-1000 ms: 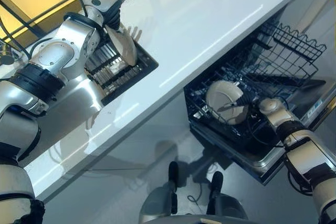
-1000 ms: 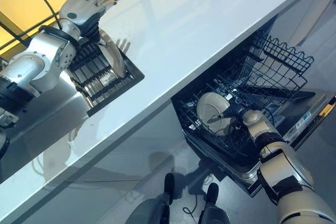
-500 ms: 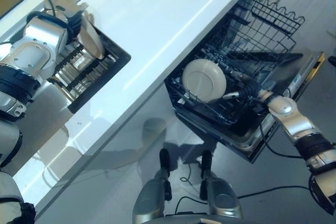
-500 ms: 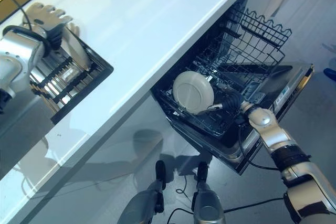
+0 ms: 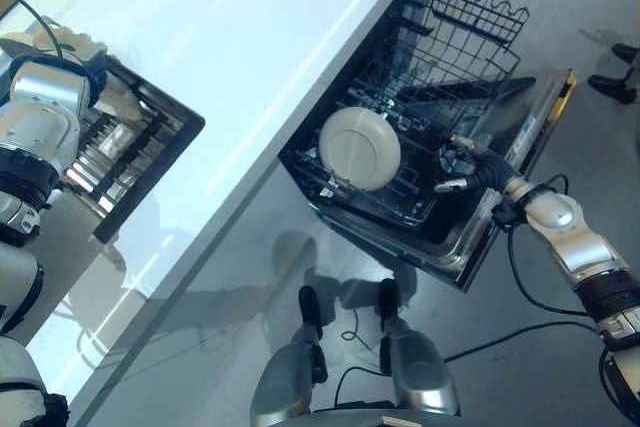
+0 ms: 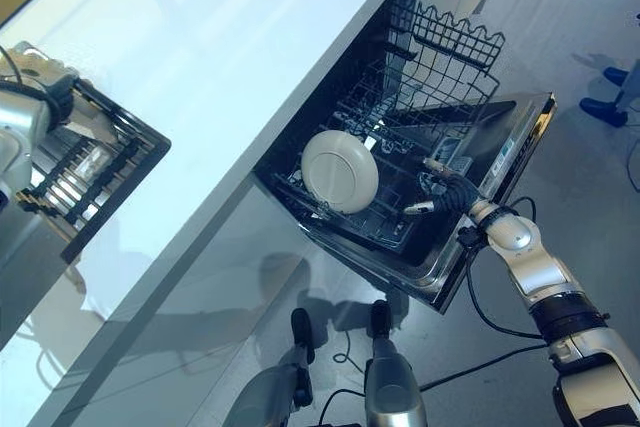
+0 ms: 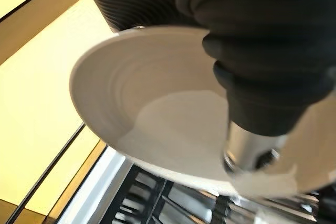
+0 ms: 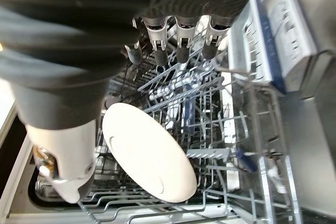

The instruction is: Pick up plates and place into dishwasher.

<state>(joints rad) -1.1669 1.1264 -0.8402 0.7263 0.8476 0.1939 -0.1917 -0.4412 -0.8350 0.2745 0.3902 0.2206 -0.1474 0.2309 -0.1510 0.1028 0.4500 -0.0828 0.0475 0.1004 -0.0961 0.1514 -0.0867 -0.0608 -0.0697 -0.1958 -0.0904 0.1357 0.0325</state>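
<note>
While one plate (image 5: 360, 148) stands in the dishwasher rack (image 5: 470, 67), the right robot hand (image 5: 462, 160) hangs released beside it.

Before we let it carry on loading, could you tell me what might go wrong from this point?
1. The left hand is closing on a white plate in the drying rack on the counter; a loose grip could drop it onto the rack.
2. The right hand, fingers open, sits beside the plate standing in the dishwasher rack; a careless move could tip it or snag the rack's wires.
</note>
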